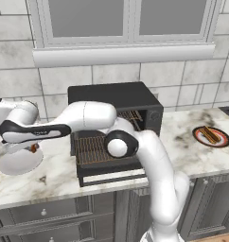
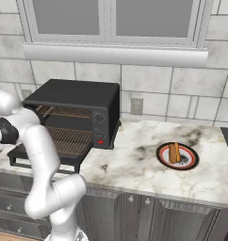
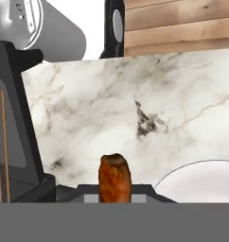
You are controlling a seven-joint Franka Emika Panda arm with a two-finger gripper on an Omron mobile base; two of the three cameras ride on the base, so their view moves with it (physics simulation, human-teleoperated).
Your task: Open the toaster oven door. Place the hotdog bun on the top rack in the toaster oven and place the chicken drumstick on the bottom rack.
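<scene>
Chicken drumstick (image 3: 114, 177): reddish-brown, glossy, standing up between the claw (image 3: 114, 196) tips in the hand view; claw closed on it. In the left base view the drumstick (image 1: 34, 148) is a small reddish spot under the hand at far left, above a white plate (image 1: 19, 163) on the counter (image 1: 55, 182); contact with the plate cannot be told. The white plate's rim (image 3: 201, 182) sits just right of the drumstick in the hand view.

Toaster oven (image 2: 87, 96): black box on the counter, against the tiled wall. Toaster oven door (image 2: 45, 157) is folded down flat toward the near edge. Top rack (image 2: 64, 112) and bottom rack (image 2: 71, 140) both visible in the cavity; nothing seen on the parts not hidden by the arm.

Hotdog bun (image 2: 174, 153): lies on a dark, red-rimmed plate (image 2: 190, 164) well to the right of the oven, on the marble counter.
</scene>
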